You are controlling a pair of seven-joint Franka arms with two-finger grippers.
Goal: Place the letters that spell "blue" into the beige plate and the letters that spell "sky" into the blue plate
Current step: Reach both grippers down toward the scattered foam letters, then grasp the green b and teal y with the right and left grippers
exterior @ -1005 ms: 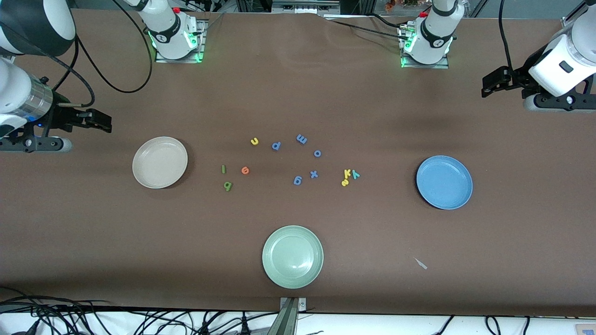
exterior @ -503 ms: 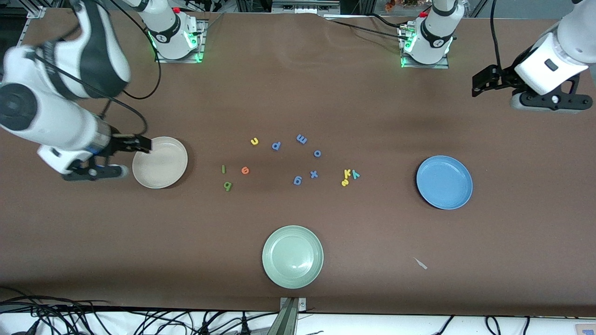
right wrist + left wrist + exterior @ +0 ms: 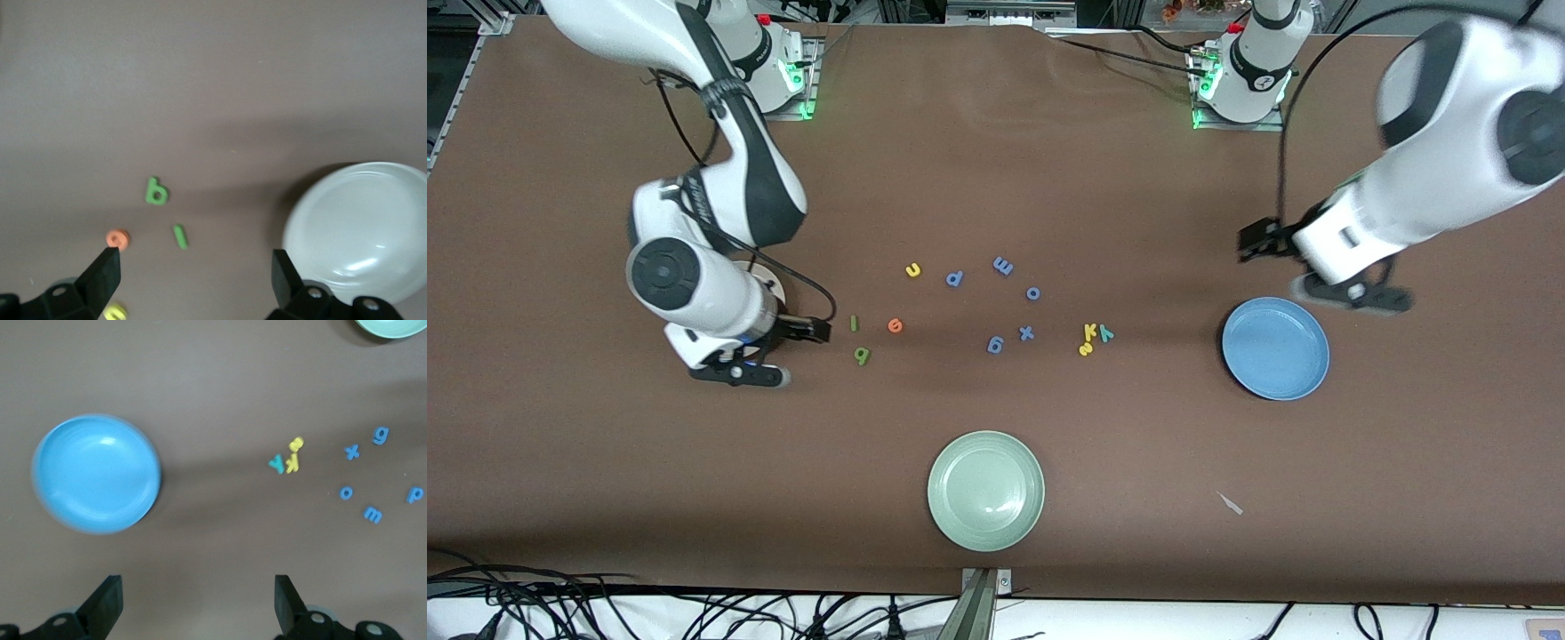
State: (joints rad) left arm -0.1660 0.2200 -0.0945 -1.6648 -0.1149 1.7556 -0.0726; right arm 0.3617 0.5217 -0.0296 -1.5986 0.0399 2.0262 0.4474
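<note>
The "blue" letters lie near the beige plate (image 3: 360, 230): green l (image 3: 854, 324), orange e (image 3: 895, 326), dark green b (image 3: 862, 356) and yellow u (image 3: 912, 270). My right gripper (image 3: 816, 331) hangs open, empty, beside the l, and its arm hides most of that plate in the front view. Yellow k (image 3: 1090, 332), teal y (image 3: 1106, 334) and yellow s (image 3: 1085, 349) cluster between the blue letters and the blue plate (image 3: 1275, 348). My left gripper (image 3: 1256, 240) hangs open and empty over bare table beside the blue plate (image 3: 97, 473).
Several all-blue letters lie mid-table, among them p (image 3: 954, 279), m (image 3: 1003, 265) and x (image 3: 1026, 333). A pale green plate (image 3: 985, 490) sits nearest the front camera. A small scrap (image 3: 1232, 504) lies on the brown table cover.
Both arms have swung in over the table. The right gripper crossed the beige plate to beside the l. The left gripper came in from the table's end to the blue plate.
</note>
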